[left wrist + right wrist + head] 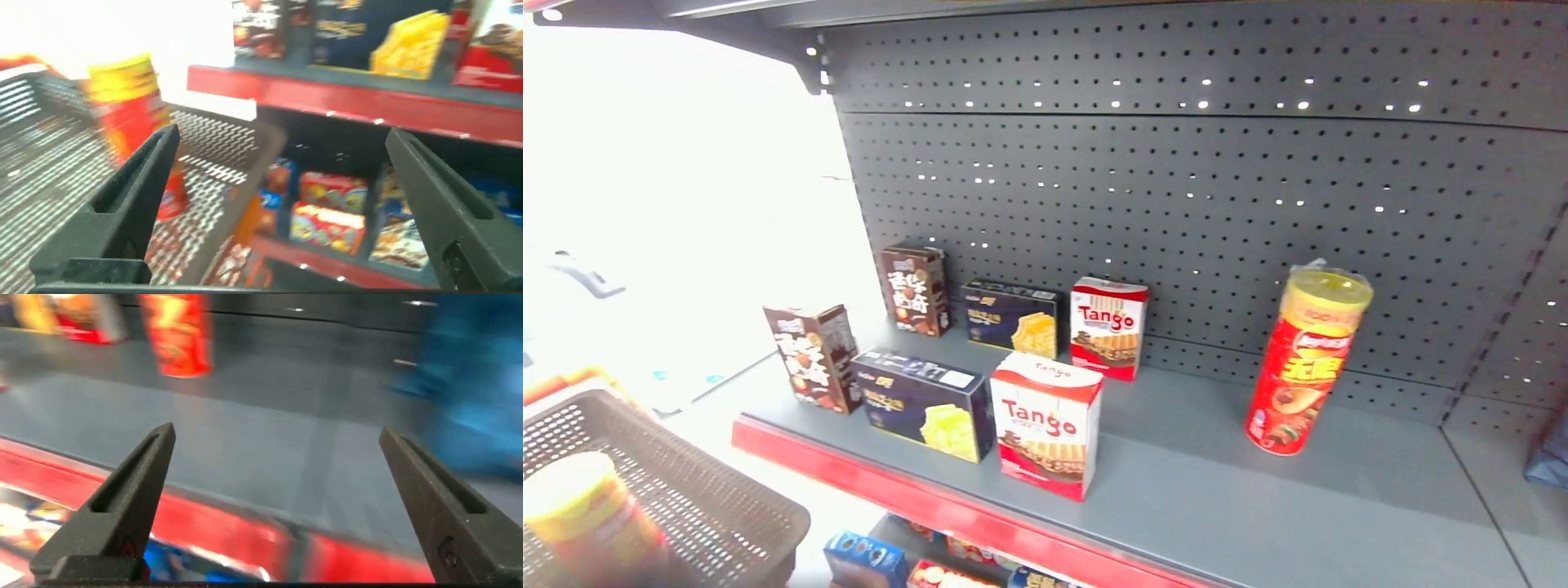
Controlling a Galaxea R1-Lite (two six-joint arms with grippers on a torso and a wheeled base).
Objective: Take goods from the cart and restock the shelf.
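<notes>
Pick-up step, I'd judge: the left tool [282,137], released, faces the chip can [131,106] in the basket [49,163]. Next it must reach in and close round the can. The right tool [276,433] hangs released over the shelf [245,469].

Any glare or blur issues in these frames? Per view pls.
Head view: white blowout left of the pegboard, bright pinpoints through its holes; the yellow-lidded can in the basket is blurred. Left wrist view: that can and the basket are smeared. Right wrist view: the red can on the shelf and the blue object are smeared.
</notes>
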